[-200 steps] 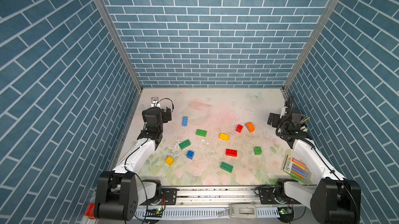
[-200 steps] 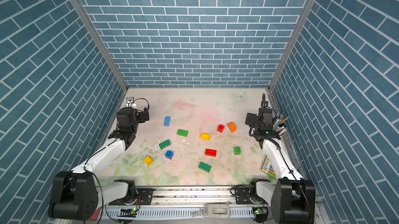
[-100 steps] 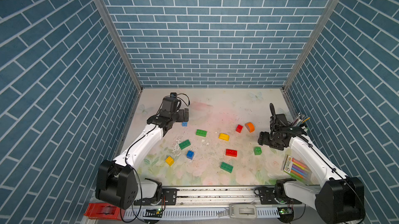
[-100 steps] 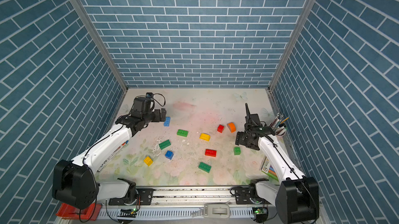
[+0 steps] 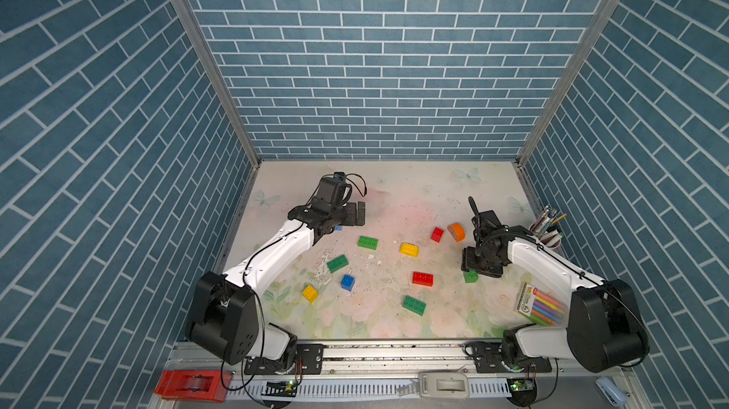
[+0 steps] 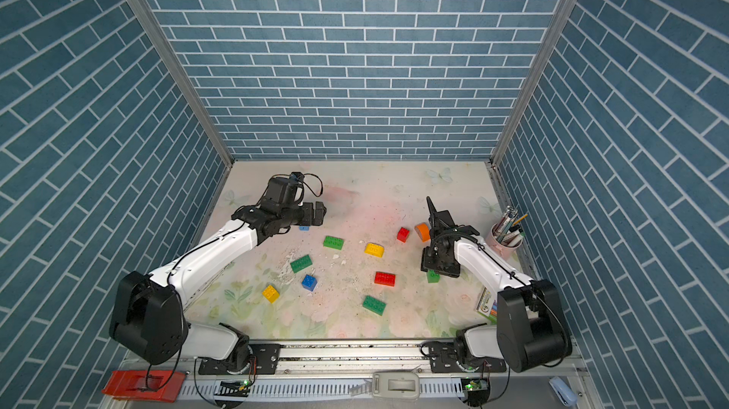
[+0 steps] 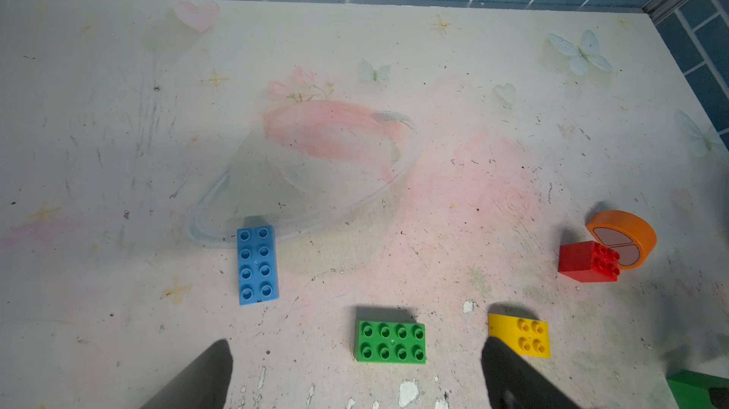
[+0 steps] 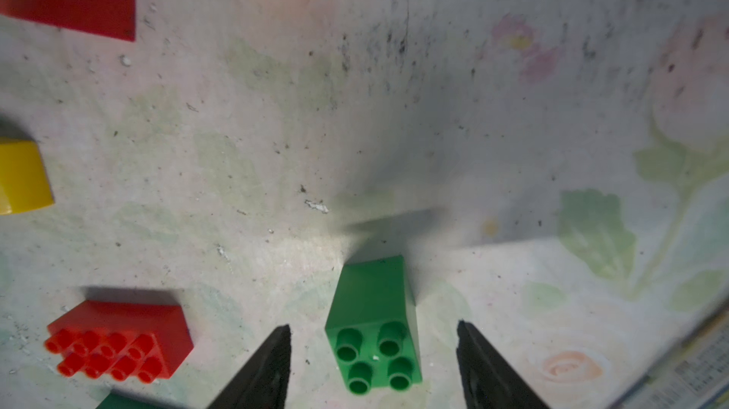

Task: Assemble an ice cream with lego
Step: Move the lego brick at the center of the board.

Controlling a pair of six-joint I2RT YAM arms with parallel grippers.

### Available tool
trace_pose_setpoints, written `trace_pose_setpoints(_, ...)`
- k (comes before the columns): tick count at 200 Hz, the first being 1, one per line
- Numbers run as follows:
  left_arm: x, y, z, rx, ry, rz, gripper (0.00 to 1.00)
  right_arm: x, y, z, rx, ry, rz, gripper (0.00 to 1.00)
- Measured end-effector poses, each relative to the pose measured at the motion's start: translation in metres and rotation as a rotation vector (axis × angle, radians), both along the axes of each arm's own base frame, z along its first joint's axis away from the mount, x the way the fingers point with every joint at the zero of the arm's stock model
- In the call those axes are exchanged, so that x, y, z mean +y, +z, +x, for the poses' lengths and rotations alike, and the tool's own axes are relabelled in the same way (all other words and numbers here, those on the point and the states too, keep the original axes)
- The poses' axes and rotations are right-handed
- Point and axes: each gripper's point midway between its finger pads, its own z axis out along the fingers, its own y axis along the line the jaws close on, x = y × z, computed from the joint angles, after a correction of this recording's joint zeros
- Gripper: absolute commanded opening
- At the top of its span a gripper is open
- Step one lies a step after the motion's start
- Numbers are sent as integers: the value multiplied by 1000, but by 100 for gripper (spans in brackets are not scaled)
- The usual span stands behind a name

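Lego bricks lie scattered on the flowered table. My right gripper (image 8: 372, 330) points down over a small green square brick (image 8: 372, 316) (image 5: 470, 276); its fingers stand on either side of the brick with a gap on each side, open. The left gripper (image 7: 357, 344) (image 5: 357, 213) hovers open and empty near a green oblong brick (image 7: 391, 342), and a blue oblong brick (image 7: 257, 265) lies beyond it. A yellow round-topped piece (image 5: 408, 249), a red square brick (image 5: 436, 234) and an orange round piece (image 5: 456, 232) lie between the arms.
More bricks lie nearer the front: red oblong (image 5: 422, 278), green oblongs (image 5: 414, 305) (image 5: 337, 263), blue square (image 5: 347, 282), yellow square (image 5: 310, 293). A marker pack (image 5: 540, 304) and pen cup (image 5: 548, 229) stand at the right wall. A red tape dispenser (image 5: 189, 385) sits off the table.
Both arms swung in from the side walls. The right gripper came down over the small green brick and its jaws narrowed. The left gripper moved over the blue brick, staying wide open.
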Motion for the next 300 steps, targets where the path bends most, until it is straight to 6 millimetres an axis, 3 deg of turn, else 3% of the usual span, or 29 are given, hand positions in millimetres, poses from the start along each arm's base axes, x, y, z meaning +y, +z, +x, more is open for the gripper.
trace_pose_setpoints(61,-1,-4,-2,12,3,-5,100,12,-12,-2,25,36,-27,29)
trace_pose_setpoints(100,0,-4,-2,12,4,-4,99,23,-12,6,20,63,-34,23)
trace_pose_setpoints(152,0,-6,-3,16,6,-1,100,56,-10,32,-5,128,-24,21)
trace_pose_setpoints(192,3,-16,-8,38,11,5,100,76,-10,39,-17,174,-18,21)
trace_pose_setpoints(214,3,-17,-9,40,11,6,100,79,-10,40,-16,179,-19,27)
trace_pose_setpoints(256,4,-17,-11,40,12,5,100,82,-11,42,-7,174,-19,58)
trace_pose_setpoints(300,5,-14,-11,32,13,4,100,84,2,46,-3,161,-21,67)
